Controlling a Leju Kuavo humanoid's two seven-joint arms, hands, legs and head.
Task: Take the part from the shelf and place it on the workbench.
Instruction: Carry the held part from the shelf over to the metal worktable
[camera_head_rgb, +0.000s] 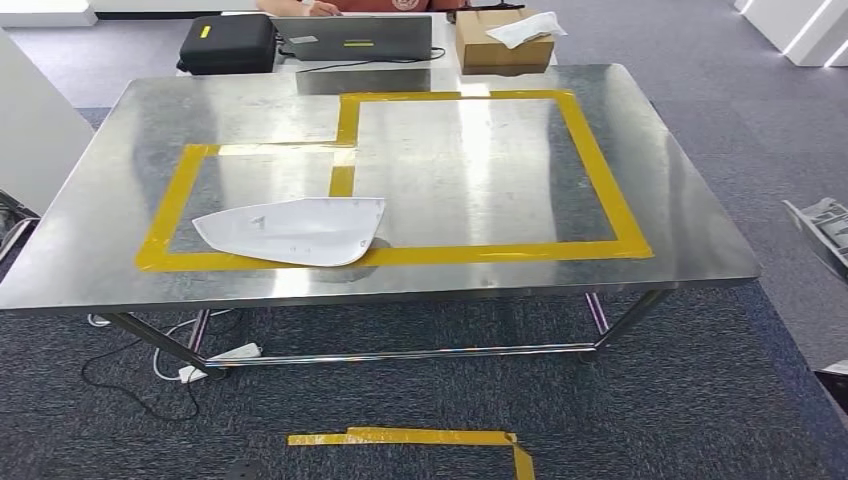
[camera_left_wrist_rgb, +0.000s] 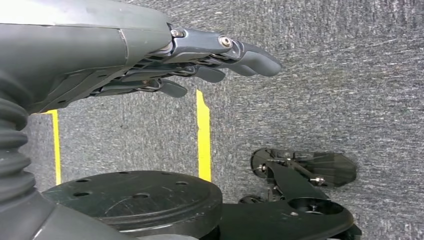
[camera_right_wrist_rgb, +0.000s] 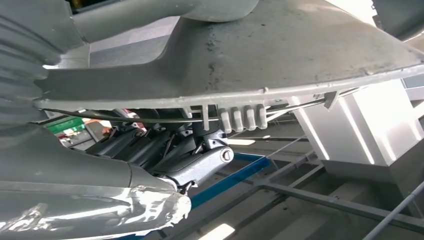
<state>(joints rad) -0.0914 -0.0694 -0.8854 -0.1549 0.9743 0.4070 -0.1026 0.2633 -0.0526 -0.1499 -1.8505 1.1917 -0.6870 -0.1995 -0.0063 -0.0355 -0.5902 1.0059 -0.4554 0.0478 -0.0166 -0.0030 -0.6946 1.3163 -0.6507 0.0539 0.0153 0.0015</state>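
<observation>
Head view: steel workbench (camera_head_rgb: 150, 120) with yellow tape (camera_head_rgb: 600, 190) stands on grey carpet (camera_head_rgb: 650, 410).

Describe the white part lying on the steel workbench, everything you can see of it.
The white part is a thin, curved shell, plastic by its look, matte, with faint dark marks. One end narrows to a point, the other is rounded. It lies flat on the workbench, near the front edge, overlapping the yellow tape outline. No hand touches it.

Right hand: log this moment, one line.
right hand: holds grey part | left hand: empty, over carpet | workbench: white part across yellow tape
</observation>
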